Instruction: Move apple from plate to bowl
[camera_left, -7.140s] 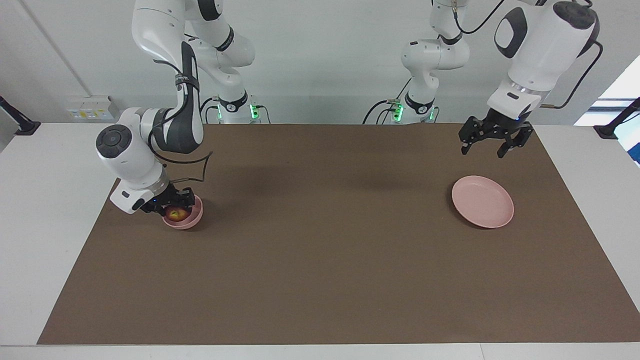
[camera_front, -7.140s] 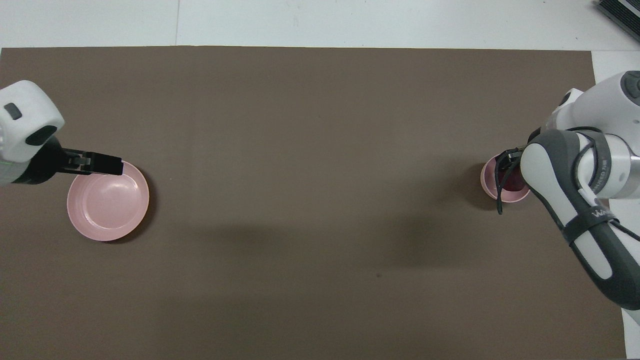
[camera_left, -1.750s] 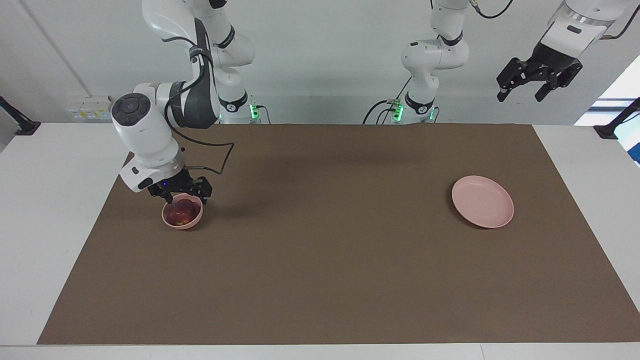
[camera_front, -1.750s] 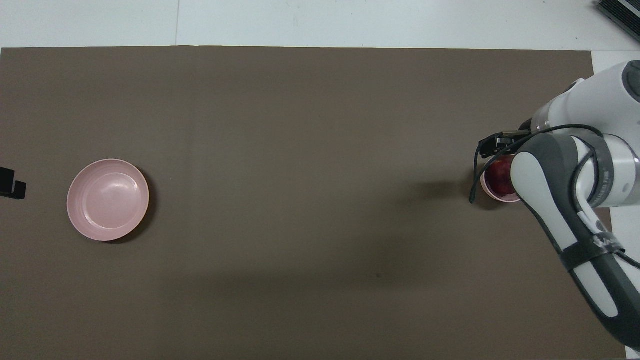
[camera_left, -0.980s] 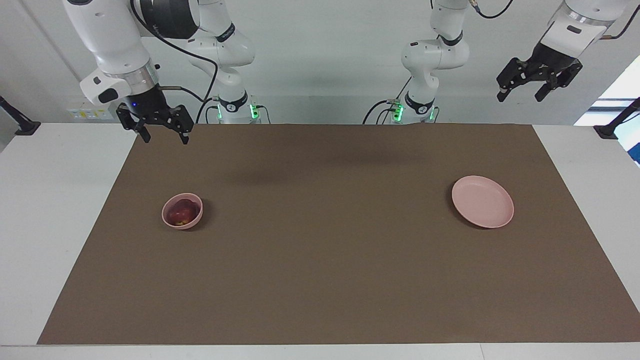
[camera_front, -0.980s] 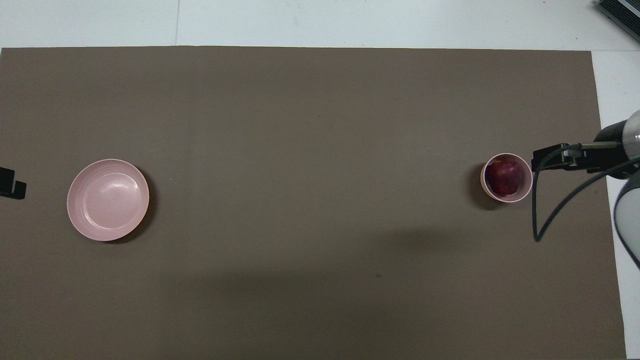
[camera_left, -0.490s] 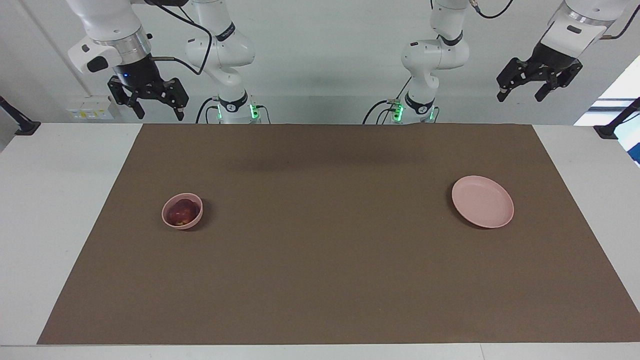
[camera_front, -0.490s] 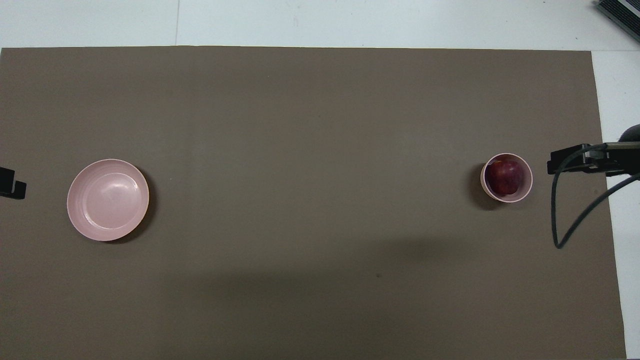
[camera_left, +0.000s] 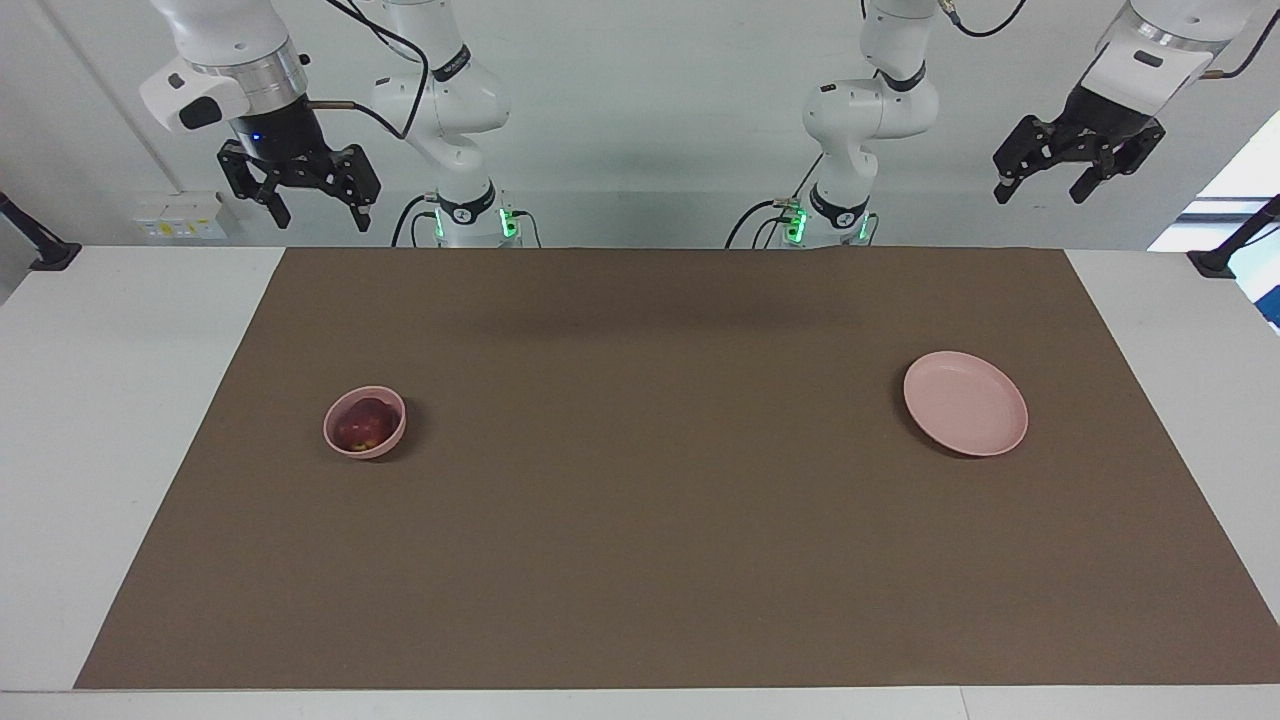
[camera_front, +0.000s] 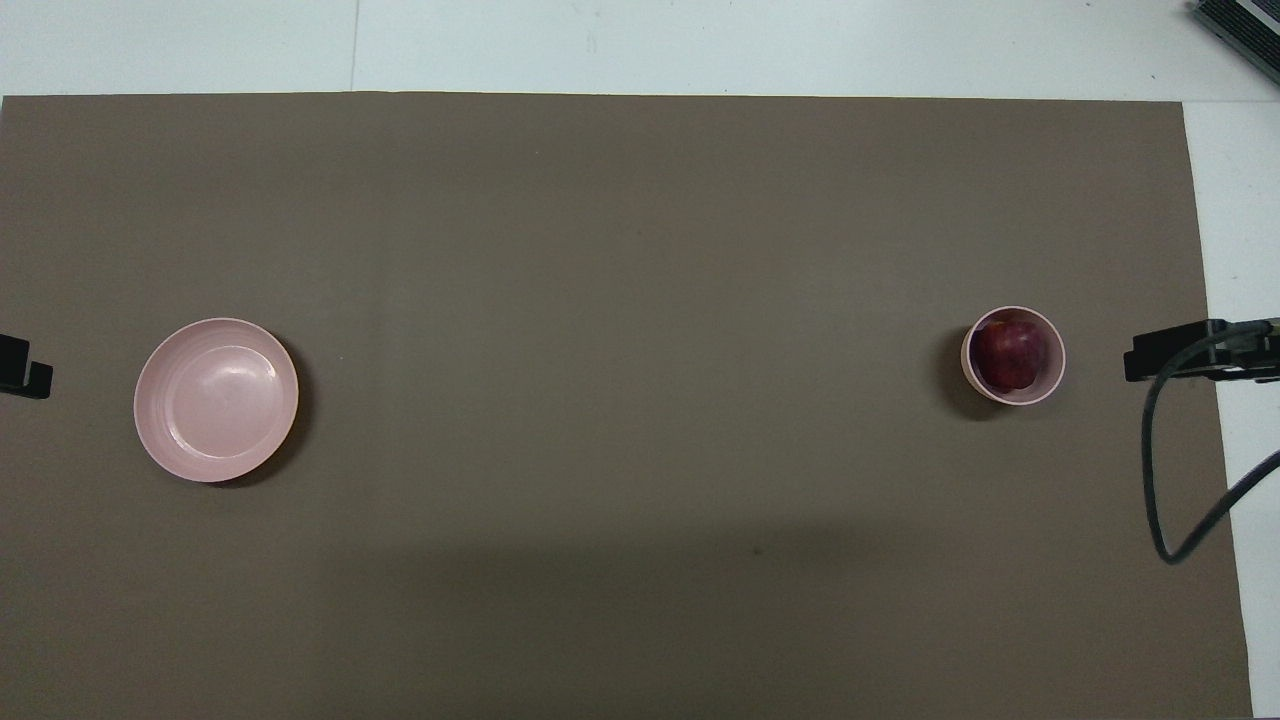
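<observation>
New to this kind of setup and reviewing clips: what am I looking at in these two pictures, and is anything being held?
Two white robot arms stand at a table covered by a brown mat. One picture faces the robots from across the table; the other looks down from above their end. The right tool and the left tool both hang open and empty, raised near the table's two ends. On the mat, toward the right arm's end, a small pink bowl holds a dark red apple. Toward the left arm's end lies a pink plate with nothing on it. Nothing is held.
</observation>
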